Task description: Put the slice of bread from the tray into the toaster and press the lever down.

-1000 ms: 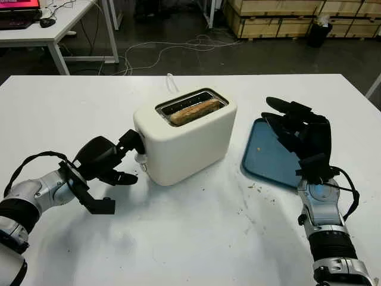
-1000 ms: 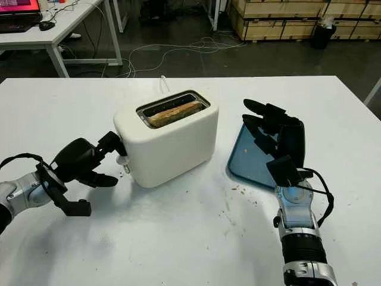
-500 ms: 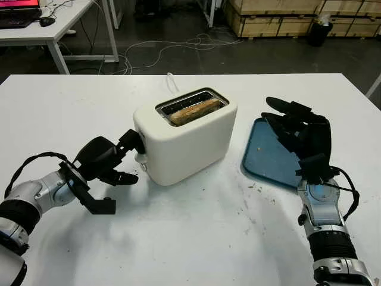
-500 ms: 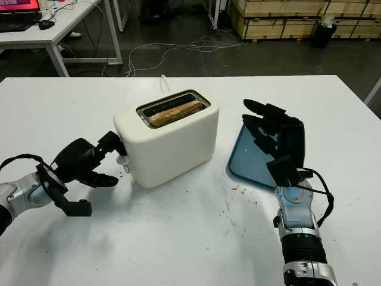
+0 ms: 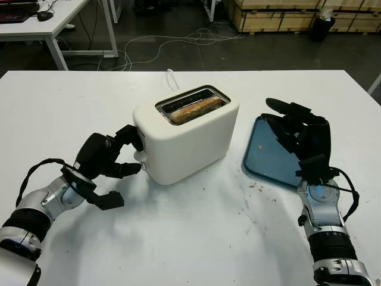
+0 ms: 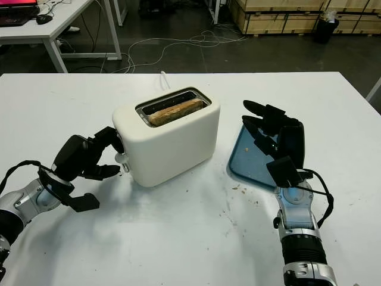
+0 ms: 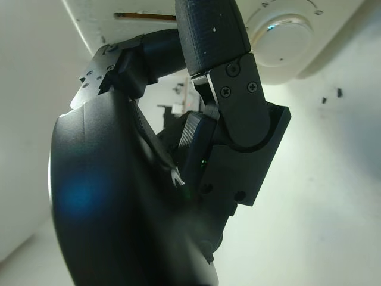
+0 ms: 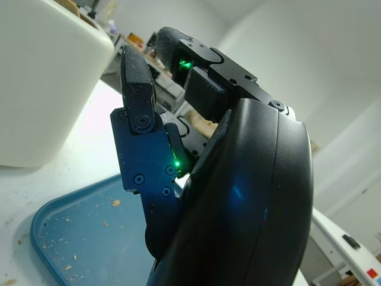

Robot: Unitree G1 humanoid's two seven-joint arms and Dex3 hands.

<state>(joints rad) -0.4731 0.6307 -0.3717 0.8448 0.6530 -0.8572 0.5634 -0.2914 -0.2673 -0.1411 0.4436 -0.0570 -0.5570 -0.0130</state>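
A white toaster [image 5: 190, 140] stands mid-table with the slice of bread [image 5: 196, 110] in its slot, its top edge showing above the rim. My left hand [image 5: 128, 152] is at the toaster's left end, fingers [image 7: 208, 30] curled against the end wall over the lever slot, thumb lower down. The lever itself is hidden under the fingers. A round white dial [image 7: 280, 24] sits beside them. My right hand [image 5: 292, 128] is held upright above the blue tray [image 5: 262, 155], open and holding nothing.
Crumbs [image 5: 247, 202] lie on the white table between toaster and tray, and a few on the tray. The toaster's white cord [image 5: 171, 80] runs off the far edge. Beyond the table are a dark floor with cables, a desk and wooden crates.
My left hand has risen and closed in on the toaster's end, its fingers now higher against the lever area. The bread, the toaster and my right hand have not moved.
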